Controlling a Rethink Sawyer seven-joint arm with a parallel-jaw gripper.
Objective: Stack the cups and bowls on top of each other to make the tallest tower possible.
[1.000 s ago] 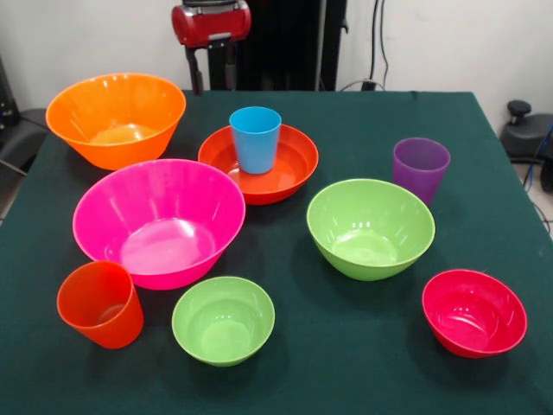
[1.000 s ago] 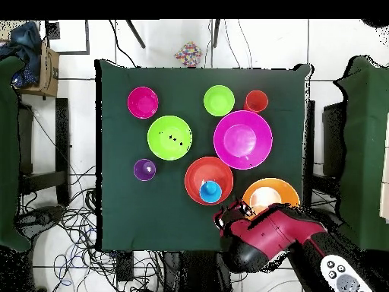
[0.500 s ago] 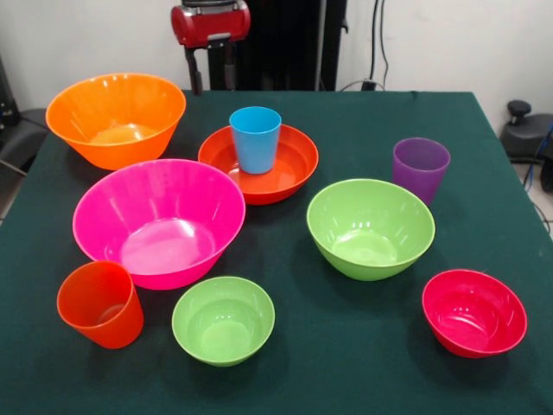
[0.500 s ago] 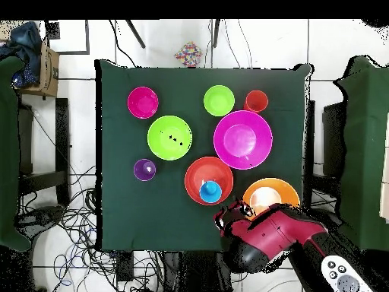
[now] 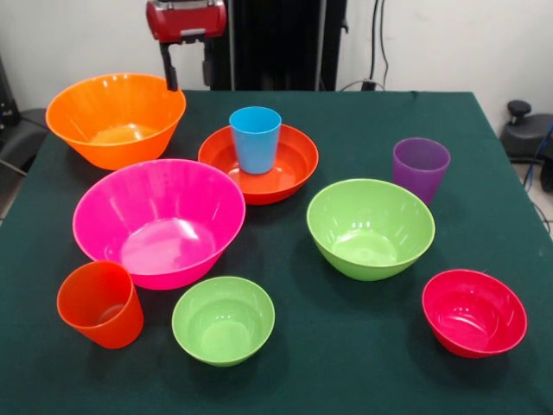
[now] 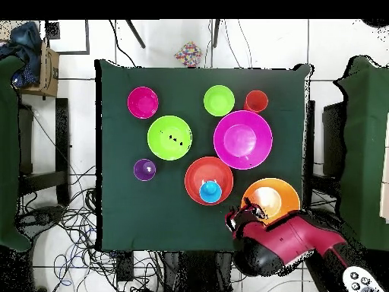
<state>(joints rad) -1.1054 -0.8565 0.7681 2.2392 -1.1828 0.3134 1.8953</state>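
Nine pieces wait on the green worktop [image 5: 346, 121], only one pair stacked.

Blue cup [image 5: 255, 138] stands in the shallow red-orange bowl [image 5: 285, 173]; the tool [image 5: 188, 65], fingers spread and empty, hangs beside the large orange bowl [image 5: 117, 117]. Best to centre over that bowl's rim, pinch one wall squarely and lift level, since glossy plastic could slip.

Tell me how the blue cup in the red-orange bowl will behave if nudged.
The blue cup is tall and narrow, so probably tips easily. Its glossy plastic likely slides on the equally glossy red-orange bowl. It looks thin-walled, likely light.
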